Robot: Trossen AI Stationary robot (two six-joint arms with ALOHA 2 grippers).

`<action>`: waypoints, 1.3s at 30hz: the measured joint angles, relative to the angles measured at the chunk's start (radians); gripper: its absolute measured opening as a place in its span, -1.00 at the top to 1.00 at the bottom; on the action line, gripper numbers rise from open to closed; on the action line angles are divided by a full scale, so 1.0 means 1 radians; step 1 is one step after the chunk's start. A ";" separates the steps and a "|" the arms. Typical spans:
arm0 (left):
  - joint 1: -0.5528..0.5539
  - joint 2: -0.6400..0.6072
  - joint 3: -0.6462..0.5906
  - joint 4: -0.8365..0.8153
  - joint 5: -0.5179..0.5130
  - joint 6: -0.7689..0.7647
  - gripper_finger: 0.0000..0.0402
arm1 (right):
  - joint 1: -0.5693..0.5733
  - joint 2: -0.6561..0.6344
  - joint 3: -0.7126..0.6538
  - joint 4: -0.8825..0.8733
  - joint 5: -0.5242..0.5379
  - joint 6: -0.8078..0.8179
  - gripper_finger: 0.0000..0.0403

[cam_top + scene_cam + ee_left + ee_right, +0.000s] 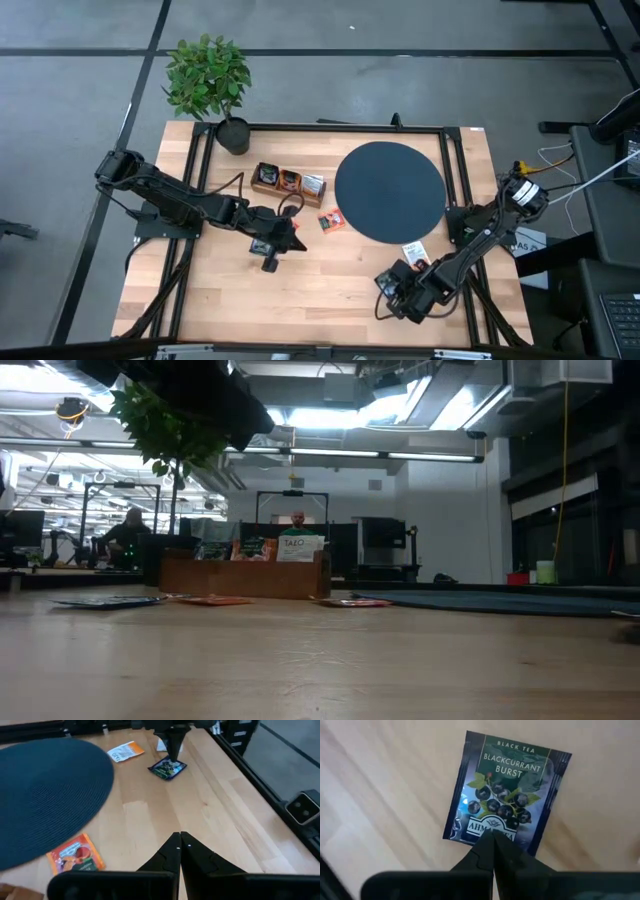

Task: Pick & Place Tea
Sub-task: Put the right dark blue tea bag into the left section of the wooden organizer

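Judging by the layout, sorting is partly done: the big black disc (pixel 389 190) on the counter (pixel 320 290) is bare, while the wooden tray (pixel 287 181) beside it already stands some sachets upright. Loose tea remains flat on the wood: a red-orange sachet (pixel 331 221) near the disc's edge and a white one (pixel 414 252). Right hand (pixel 492 839), fingers together, carries a dark blackcurrant sachet; left hand (pixel 179 840), also pressed together and holding nothing, sits mid-counter near the tray
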 joint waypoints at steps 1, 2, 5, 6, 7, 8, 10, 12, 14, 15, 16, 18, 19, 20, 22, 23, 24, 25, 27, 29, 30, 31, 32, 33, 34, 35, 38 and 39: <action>0.000 0.000 0.000 0.000 -0.011 -0.011 0.98 | -0.008 0.000 0.000 0.000 0.005 -0.021 0.99; 0.000 0.000 0.000 0.000 -0.024 -0.023 0.98 | -0.018 0.001 0.000 0.001 0.009 -0.038 0.99; 0.001 0.000 0.000 0.000 -0.047 -0.061 0.98 | -0.051 0.001 -0.001 0.014 0.020 -0.115 0.98; 0.002 0.000 0.000 0.000 -0.048 -0.075 0.98 | -0.063 0.001 -0.001 0.024 0.033 -0.146 0.98; 0.002 0.000 0.000 0.000 -0.048 -0.088 0.98 | -0.077 0.002 -0.002 0.035 0.046 -0.183 0.98; 0.002 0.000 0.000 0.000 -0.048 -0.102 0.98 | -0.090 0.002 -0.002 0.045 0.053 -0.213 0.98; 0.002 0.000 0.000 0.000 -0.051 -0.141 0.98 | -0.117 0.003 -0.003 0.062 0.063 -0.274 0.98; 0.002 0.000 0.000 0.000 -0.064 -0.183 0.96 | -0.145 0.003 -0.003 0.078 0.069 -0.334 0.98; 0.002 0.000 0.000 0.000 -0.073 -0.223 0.90 | -0.173 0.004 -0.004 0.092 0.069 -0.389 0.98; 0.002 0.000 0.000 0.000 -0.077 -0.245 0.87 | -0.188 0.004 -0.004 0.101 0.068 -0.414 0.98; 0.002 0.000 0.000 0.000 -0.085 -0.269 0.82 | -0.201 0.004 -0.005 0.112 0.068 -0.439 0.98; 0.002 0.001 0.000 -0.001 -0.110 -0.330 0.73 | -0.228 0.005 -0.005 0.135 0.065 -0.497 0.98; 0.002 0.003 0.000 -0.001 -0.121 -0.359 0.67 | -0.240 0.006 -0.005 0.147 0.064 -0.522 0.98; 0.002 0.008 0.000 -0.001 -0.134 -0.384 0.62 | -0.253 0.006 -0.005 0.155 0.062 -0.544 0.98; 0.002 0.023 0.000 -0.003 -0.152 -0.425 0.52 | -0.275 0.006 -0.006 0.171 0.059 -0.579 0.98; 0.002 0.034 0.000 -0.002 -0.153 -0.442 0.47 | -0.285 0.006 -0.006 0.178 0.058 -0.601 0.98; 0.002 0.045 0.000 -0.003 -0.153 -0.460 0.42 | -0.295 0.006 -0.006 0.183 0.057 -0.611 0.98; 0.002 0.062 0.000 -0.002 -0.153 -0.479 0.37 | -0.304 0.006 -0.006 0.188 0.057 -0.626 0.98; 0.002 0.094 0.000 -0.005 -0.153 -0.507 0.27 | -0.317 0.006 -0.006 0.193 0.058 -0.639 0.98; 0.002 0.122 0.000 -0.003 -0.155 -0.529 0.18 | -0.325 0.006 -0.006 0.197 0.058 -0.659 0.98; 0.003 0.133 0.000 -0.003 -0.160 -0.538 0.13 | -0.329 0.006 -0.006 0.198 0.057 -0.663 0.98; 0.006 0.144 0.000 -0.001 -0.160 -0.551 0.09 | -0.333 0.006 -0.006 0.198 0.055 -0.669 0.98; 0.009 0.152 0.000 -0.001 -0.161 -0.565 0.06 | -0.336 0.006 -0.006 0.198 0.052 -0.675 0.98; 0.014 0.156 0.000 -0.002 -0.160 -0.581 0.03 | -0.338 0.006 -0.006 0.201 0.051 -0.680 0.98; 0.021 0.159 0.000 0.003 -0.160 -0.599 0.01 | -0.341 0.006 -0.006 0.205 0.051 -0.685 0.98; 0.030 0.164 0.000 0.019 -0.160 -0.622 -0.01 | -0.344 0.006 -0.006 0.211 0.050 -0.689 0.98; 0.060 0.185 0.000 0.054 -0.127 -0.673 -0.03 | -0.354 0.009 -0.006 0.244 0.046 -0.720 0.98; 0.070 0.195 0.001 0.064 -0.112 -0.687 -0.04 | -0.359 0.017 -0.005 0.267 0.045 -0.735 0.98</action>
